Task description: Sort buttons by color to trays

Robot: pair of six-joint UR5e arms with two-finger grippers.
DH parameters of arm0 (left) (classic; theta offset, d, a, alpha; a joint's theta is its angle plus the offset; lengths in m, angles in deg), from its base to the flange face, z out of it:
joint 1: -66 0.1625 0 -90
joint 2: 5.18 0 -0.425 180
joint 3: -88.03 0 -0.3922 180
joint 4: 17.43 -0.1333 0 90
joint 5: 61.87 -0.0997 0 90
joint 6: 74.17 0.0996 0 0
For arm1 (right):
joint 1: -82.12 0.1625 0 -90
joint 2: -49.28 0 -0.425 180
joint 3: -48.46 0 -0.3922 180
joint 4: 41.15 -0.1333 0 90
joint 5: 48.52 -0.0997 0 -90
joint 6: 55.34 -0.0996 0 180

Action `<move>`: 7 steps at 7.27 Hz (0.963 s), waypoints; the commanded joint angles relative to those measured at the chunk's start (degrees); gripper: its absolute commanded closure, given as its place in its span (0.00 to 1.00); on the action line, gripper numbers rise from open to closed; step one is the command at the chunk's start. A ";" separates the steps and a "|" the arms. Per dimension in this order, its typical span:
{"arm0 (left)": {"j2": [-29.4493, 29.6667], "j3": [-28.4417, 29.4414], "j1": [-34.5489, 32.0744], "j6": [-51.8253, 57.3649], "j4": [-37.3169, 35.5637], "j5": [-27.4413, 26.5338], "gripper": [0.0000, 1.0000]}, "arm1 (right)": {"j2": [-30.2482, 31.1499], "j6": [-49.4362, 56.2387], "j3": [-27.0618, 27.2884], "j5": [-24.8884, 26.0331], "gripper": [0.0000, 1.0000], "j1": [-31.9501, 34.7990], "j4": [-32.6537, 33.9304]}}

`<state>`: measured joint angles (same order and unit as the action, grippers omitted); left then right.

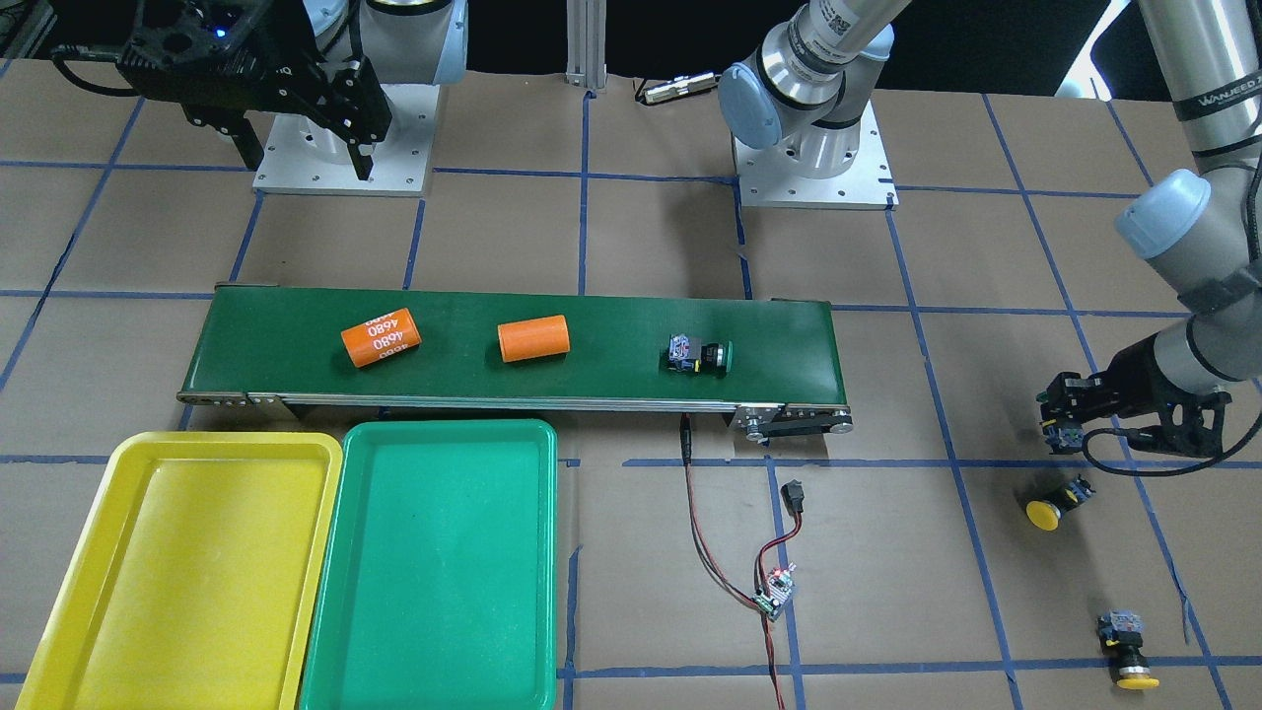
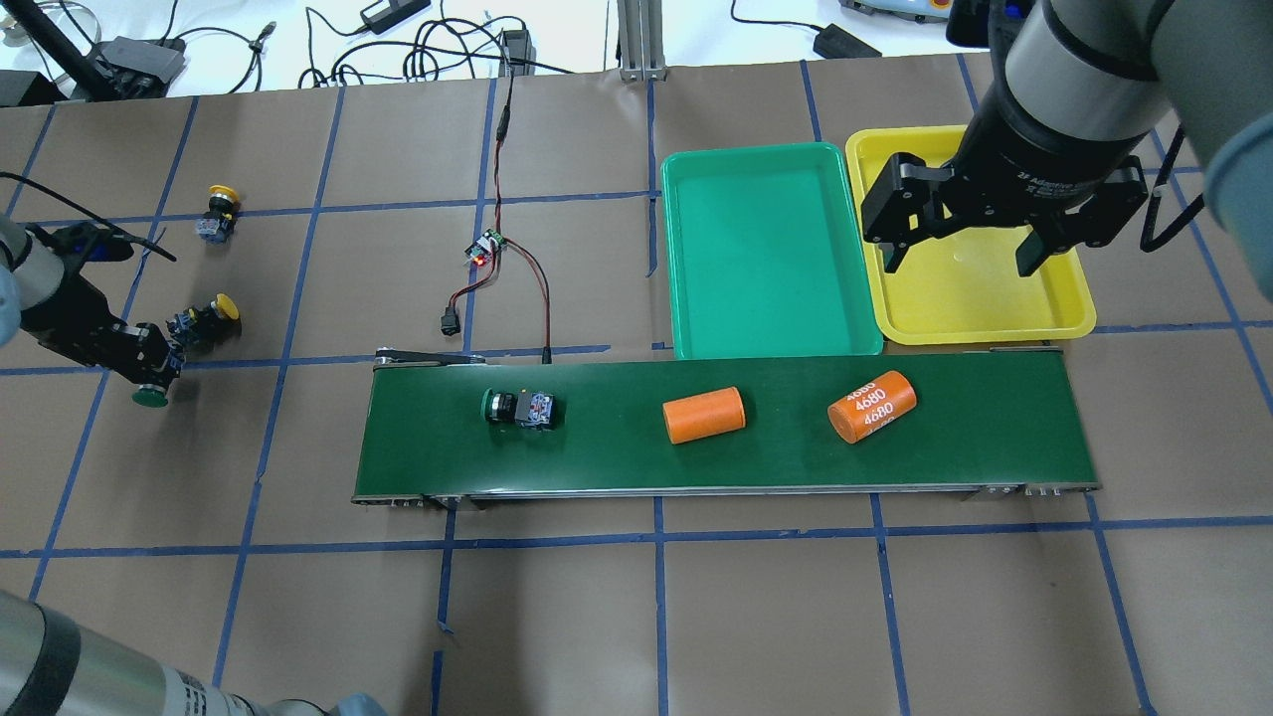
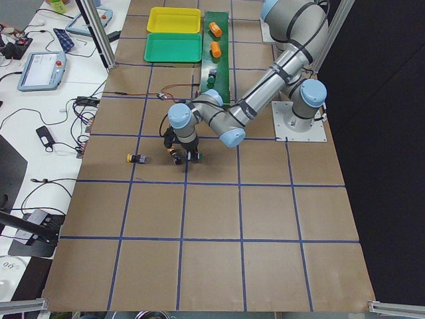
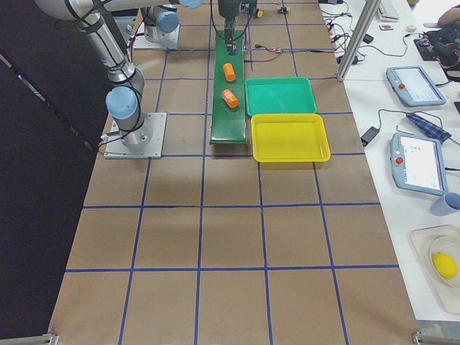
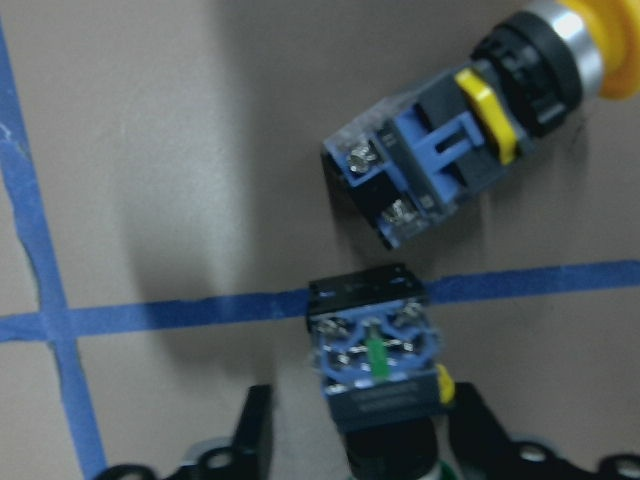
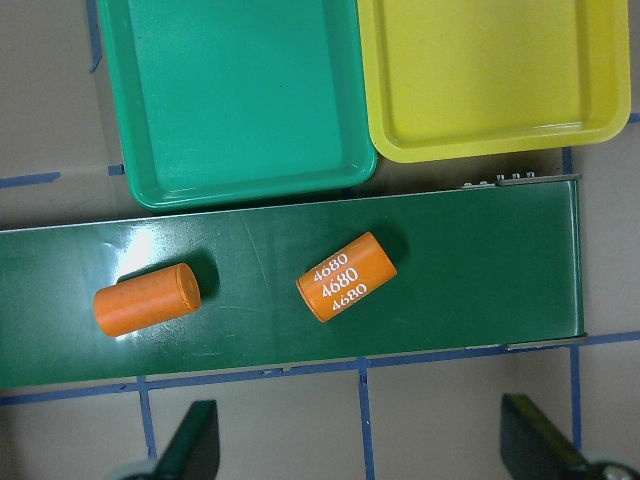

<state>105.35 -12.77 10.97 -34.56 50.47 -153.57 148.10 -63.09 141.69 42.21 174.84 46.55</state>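
Step in hand, as judged: pickup of the off-belt green button (image 5: 375,365) by the left fingers (image 5: 255,440), on the tabletop (image 2: 796,617) beyond the end of the conveyor belt (image 2: 746,467). The fingers are set narrow on either side of its housing. A sliver of tabletop is seen between one finger and the block, so a firm clamp cannot be confirmed.

The near yellow button (image 5: 450,160) lies just beside it, apart. A straight vertical lift is advised so it isn't nudged. The flat sides of the square contact block are best gripped, not the round collar.

The right fingers (image 2: 895,234) are spread wide with nothing held, high over the tray end of the belt.

The belt green button (image 2: 519,408) lies on its side. The far yellow button (image 2: 217,211) is further out. No button is in the green tray (image 2: 668,249) or the yellow tray (image 2: 985,333).

Materials:
- Buttons: hard moulded plastic, screw terminals, domed caps. Rolling is likely if one is dropped.
- Trays: glossy, shallow, rounded corners.
- Belt: smooth, slight sheen.
- Orange cylinders (image 2: 704,415): matt, one printed 4680, to be left alone.
- Tabletop: brown paper, blue tape grid.
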 commanded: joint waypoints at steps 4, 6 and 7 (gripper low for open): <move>-13.23 -5.18 -29.81 -36.59 10.16 5.75 1.00 | -0.46 0.72 2.38 -0.11 0.00 0.71 -0.08; -11.40 -10.96 -33.47 -36.63 1.95 5.92 1.00 | -3.71 0.99 12.10 -0.72 0.00 0.71 9.27; -10.86 -14.13 -33.47 -36.37 -3.24 5.84 0.84 | -3.81 1.07 16.42 -0.72 0.00 0.63 13.51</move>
<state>93.58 -23.06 -21.63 -70.77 53.35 -147.76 145.09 -62.17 152.59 41.61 175.53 54.41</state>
